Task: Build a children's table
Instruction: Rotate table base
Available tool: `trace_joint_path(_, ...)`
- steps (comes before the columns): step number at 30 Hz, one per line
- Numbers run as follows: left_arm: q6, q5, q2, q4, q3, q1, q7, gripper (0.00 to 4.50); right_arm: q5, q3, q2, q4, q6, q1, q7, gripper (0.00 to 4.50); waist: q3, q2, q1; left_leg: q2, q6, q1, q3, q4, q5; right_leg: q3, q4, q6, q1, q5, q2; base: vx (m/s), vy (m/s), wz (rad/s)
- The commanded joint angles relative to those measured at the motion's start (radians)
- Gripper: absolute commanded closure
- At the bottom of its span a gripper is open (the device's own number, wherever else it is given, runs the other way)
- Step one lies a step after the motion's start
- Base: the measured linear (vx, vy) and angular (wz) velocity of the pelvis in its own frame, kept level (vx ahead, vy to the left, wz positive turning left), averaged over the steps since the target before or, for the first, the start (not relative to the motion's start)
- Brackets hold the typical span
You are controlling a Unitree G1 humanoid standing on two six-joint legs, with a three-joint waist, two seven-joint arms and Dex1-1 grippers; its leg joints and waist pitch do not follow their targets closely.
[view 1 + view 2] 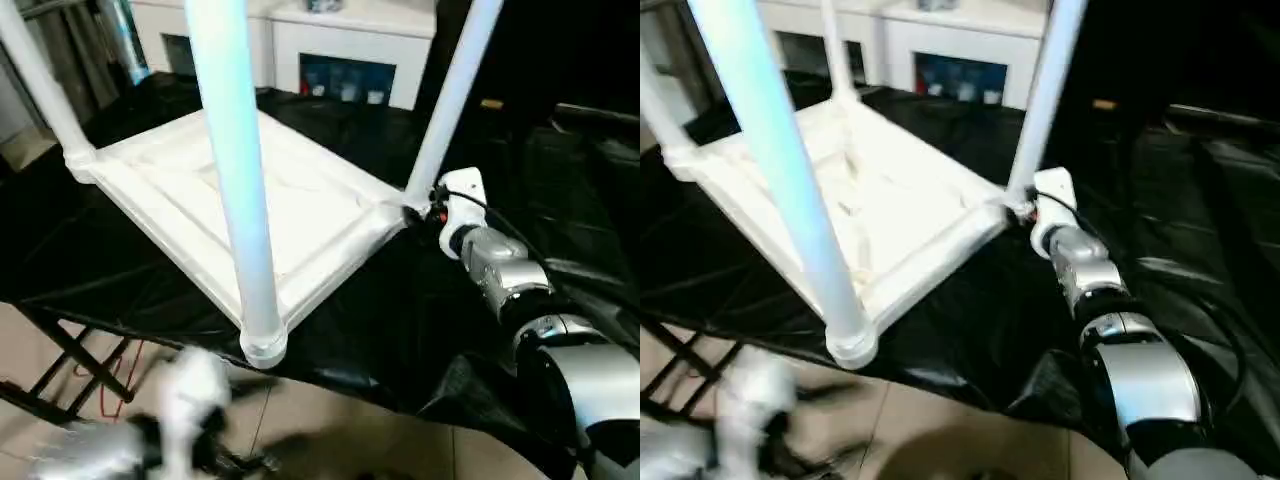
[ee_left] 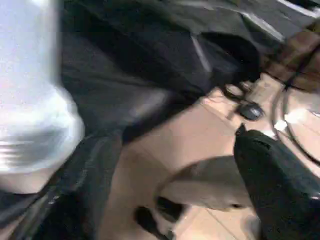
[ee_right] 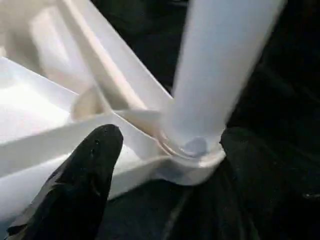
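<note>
Right wrist view is showing the right gripper (image 3: 165,150) with fingers spread, straddling the socket where a leg (image 3: 220,65) is seating in the tabletop (image 3: 45,135), gripping nothing. To do this well, it probably should be closing low on the leg and pressing straight along it. The tabletop is lying upside down on the black-draped bench (image 1: 400,330), legs rising. The left gripper (image 2: 165,220) is hanging spread, empty, by the bench edge.

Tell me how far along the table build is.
Done: the tabletop lies underside up on the black-draped surface with legs standing in all four corners, best seen in the right eye view. In hand: the right gripper straddles one corner socket, jaws open. Left: flipping it upright.
</note>
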Motion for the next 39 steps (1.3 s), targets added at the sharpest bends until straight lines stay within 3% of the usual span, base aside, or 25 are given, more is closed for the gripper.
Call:
trace_joint_path(1, 0.016, -0.063, 0.043, 0.026, 0.064, -0.004, -0.033, 0.11, -0.002, 0.007, -0.007, -0.013, -0.021, -0.014, 0.042, 0.81, -0.053, 0.008, -0.001, 0.012, 0.010, 0.011, -0.001, -0.071, -0.307, 0.026, -0.064, -0.190, 0.030, -0.295, -0.018, 0.000, 0.000, 0.00)
trace_joint_path(2, 0.016, -0.065, 0.044, 0.027, 0.066, -0.005, -0.034, 0.03, -0.002, 0.007, -0.008, -0.014, -0.021, -0.014, 0.043, 0.81, -0.053, 0.006, -0.002, 0.012, 0.010, 0.010, -0.002, -0.072, -0.313, 0.026, -0.063, -0.192, 0.031, -0.295, -0.016, 0.000, 0.000, 0.00)
trace_joint_path(4, 0.036, -0.126, 0.101, 0.074, 0.149, -0.024, -0.083, 0.00, 0.001, 0.006, -0.022, -0.050, -0.027, 0.017, 0.094, 0.81, -0.053, 0.009, 0.000, 0.010, 0.008, 0.011, -0.003, -0.072, -0.331, 0.027, -0.063, -0.195, 0.030, -0.307, -0.017, 0.000, 0.000, 0.00)
trace_joint_path(8, 0.026, -0.141, 0.101, 0.114, 0.191, -0.100, -0.072, 0.00, 0.007, 0.020, -0.037, -0.122, -0.006, 0.086, 0.179, 0.81, -0.053, 0.014, 0.010, 0.013, 0.003, 0.022, -0.002, -0.073, -0.330, 0.030, -0.064, -0.202, 0.027, -0.277, -0.014, 0.000, 0.000, 0.00)
trace_joint_path(11, 0.007, -0.144, 0.066, 0.146, 0.181, -0.173, -0.042, 0.00, 0.003, 0.052, -0.038, -0.201, 0.022, 0.156, 0.231, 0.81, -0.056, 0.013, 0.011, 0.012, -0.001, 0.013, -0.004, -0.074, -0.301, 0.030, -0.058, -0.209, 0.039, -0.253, -0.017, 0.000, 0.000, 0.00)
trace_joint_path(12, -0.004, -0.144, 0.035, 0.167, 0.160, -0.228, -0.017, 0.00, -0.001, 0.079, -0.036, -0.266, 0.049, 0.210, 0.263, 0.81, -0.057, 0.016, 0.013, 0.012, -0.001, 0.015, -0.002, -0.072, -0.292, 0.031, -0.060, -0.211, 0.038, -0.242, -0.016, 0.000, 0.000, 0.00)
trace_joint_path(14, -0.014, -0.134, 0.009, 0.194, 0.127, -0.280, 0.008, 0.00, -0.007, 0.101, -0.030, -0.318, 0.072, 0.255, 0.280, 0.81, -0.059, 0.016, 0.021, 0.013, 0.000, 0.014, -0.002, -0.071, -0.266, 0.032, -0.057, -0.216, 0.042, -0.208, -0.017, 0.000, 0.000, 0.00)
trace_joint_path(15, -0.014, -0.134, 0.009, 0.194, 0.127, -0.280, 0.008, 0.00, -0.007, 0.101, -0.030, -0.318, 0.072, 0.255, 0.280, 0.81, -0.063, 0.020, 0.022, 0.013, -0.003, 0.012, -0.004, -0.071, -0.252, 0.030, -0.054, -0.221, 0.047, -0.190, -0.018, 0.000, 0.000, 0.00)
trace_joint_path(16, -0.018, -0.129, 0.006, 0.206, 0.113, -0.297, 0.014, 0.00, -0.010, 0.106, -0.027, -0.329, 0.077, 0.266, 0.281, 0.81, -0.064, 0.011, 0.019, 0.011, 0.004, 0.006, -0.005, -0.070, -0.241, 0.029, -0.051, -0.229, 0.052, -0.183, -0.019, 0.000, 0.000, 0.00)
trace_joint_path(17, -0.018, -0.129, 0.006, 0.206, 0.113, -0.297, 0.014, 0.00, -0.010, 0.106, -0.027, -0.329, 0.077, 0.266, 0.281, 0.81, -0.064, 0.010, 0.020, 0.010, 0.006, 0.004, -0.005, -0.070, -0.238, 0.030, -0.052, -0.227, 0.052, -0.195, -0.021, 0.000, 0.000, 0.00)
trace_joint_path(19, -0.030, -0.123, -0.070, 0.267, 0.043, -0.393, 0.035, 0.00, -0.034, 0.112, 0.013, -0.320, 0.076, 0.290, 0.216, 0.81, -0.063, 0.032, 0.015, 0.009, -0.005, 0.013, -0.005, -0.068, -0.263, 0.031, -0.058, -0.228, 0.045, -0.238, -0.022, 0.000, 0.000, 0.00)
trace_joint_path(20, -0.030, -0.123, -0.070, 0.267, 0.043, -0.393, 0.035, 0.00, -0.034, 0.112, 0.013, -0.320, 0.076, 0.290, 0.216, 0.81, -0.062, 0.027, 0.012, 0.009, -0.008, 0.015, -0.004, -0.068, -0.282, 0.031, -0.064, -0.225, 0.042, -0.264, -0.022, 0.000, 0.000, 0.00)
trace_joint_path(21, -0.034, -0.121, -0.102, 0.290, 0.022, -0.428, 0.041, 0.00, -0.044, 0.112, 0.027, -0.324, 0.082, 0.298, 0.190, 0.81, -0.062, 0.031, 0.014, 0.009, -0.012, 0.014, -0.007, -0.069, -0.285, 0.031, -0.062, -0.224, 0.044, -0.270, -0.025, 0.000, 0.000, 0.00)
trace_joint_path(23, -0.034, -0.121, -0.102, 0.290, 0.022, -0.428, 0.041, 0.00, -0.044, 0.112, 0.027, -0.324, 0.082, 0.298, 0.190, 0.81, -0.064, 0.027, 0.010, 0.009, -0.015, 0.009, -0.009, -0.070, -0.277, 0.030, -0.061, -0.220, 0.048, -0.264, -0.025, 0.000, 0.000, 0.00)
trace_joint_path(24, -0.041, -0.107, -0.134, 0.319, -0.006, -0.464, 0.047, 0.00, -0.051, 0.109, 0.043, -0.316, 0.080, 0.296, 0.161, 0.81, -0.063, 0.032, 0.006, 0.008, -0.013, 0.005, -0.011, -0.071, -0.267, 0.029, -0.060, -0.217, 0.051, -0.257, -0.024, 0.000, 0.000, 0.00)
trace_joint_path(25, -0.081, -0.054, -0.183, 0.396, -0.050, -0.522, 0.063, 0.00, -0.054, 0.110, 0.066, -0.311, 0.086, 0.287, 0.130, 0.81, -0.066, 0.042, 0.008, 0.008, -0.012, 0.016, -0.008, -0.066, -0.265, 0.030, -0.061, -0.223, 0.044, -0.240, -0.023, 0.000, 0.000, 0.00)
trace_joint_path(27, -0.121, -0.007, -0.236, 0.484, -0.098, -0.584, 0.074, 0.00, -0.059, 0.115, 0.089, -0.303, 0.094, 0.274, 0.100, 0.81, -0.066, 0.039, 0.010, 0.005, -0.008, 0.022, -0.005, -0.065, -0.280, 0.029, -0.069, -0.222, 0.040, -0.252, -0.019, 0.000, 0.000, 0.00)
trace_joint_path(30, -0.157, 0.030, -0.272, 0.554, -0.137, -0.631, 0.092, 0.00, -0.064, 0.127, 0.103, -0.298, 0.101, 0.267, 0.082, 0.81, -0.069, 0.039, 0.010, 0.007, -0.009, 0.007, -0.012, -0.069, -0.262, 0.029, -0.062, -0.217, 0.054, -0.244, -0.028, 0.000, 0.000, 0.00)
trace_joint_path(31, -0.166, 0.042, -0.294, 0.588, -0.161, -0.656, 0.093, 0.00, -0.068, 0.132, 0.108, -0.286, 0.099, 0.261, 0.076, 0.81, -0.068, 0.035, 0.007, 0.007, -0.005, 0.008, -0.012, -0.069, -0.253, 0.027, -0.064, -0.214, 0.052, -0.238, -0.027, 0.000, 0.000, 0.00)
trace_joint_path(34, -0.204, 0.074, -0.343, 0.670, -0.215, -0.714, 0.104, 0.00, -0.071, 0.126, 0.117, -0.273, 0.103, 0.254, 0.055, 0.81, -0.070, 0.035, 0.005, 0.006, 0.003, 0.006, -0.009, -0.065, -0.233, 0.028, -0.062, -0.229, 0.055, -0.201, -0.026, 0.000, 0.000, 0.00)
trace_joint_path(35, -0.231, 0.096, -0.372, 0.719, -0.242, -0.747, 0.114, 0.00, -0.076, 0.122, 0.118, -0.266, 0.103, 0.251, 0.038, 0.81, -0.070, 0.040, 0.007, 0.005, 0.002, 0.007, -0.009, -0.065, -0.232, 0.027, -0.063, -0.229, 0.054, -0.204, -0.026, 0.000, 0.000, 0.00)
trace_joint_path(37, -0.273, 0.136, -0.428, 0.820, -0.274, -0.808, 0.144, 0.00, -0.082, 0.109, 0.117, -0.258, 0.104, 0.245, 0.006, 0.81, -0.071, 0.038, 0.006, 0.005, 0.005, 0.010, -0.007, -0.063, -0.239, 0.027, -0.066, -0.232, 0.053, -0.205, -0.025, 0.000, 0.000, 0.00)
trace_joint_path(39, -0.273, 0.136, -0.428, 0.820, -0.274, -0.808, 0.144, 0.00, -0.082, 0.109, 0.117, -0.258, 0.104, 0.245, 0.006, 0.81, -0.072, 0.036, 0.008, 0.006, 0.003, 0.008, -0.010, -0.064, -0.238, 0.027, -0.064, -0.231, 0.058, -0.204, -0.029, 0.000, 0.000, 0.00)
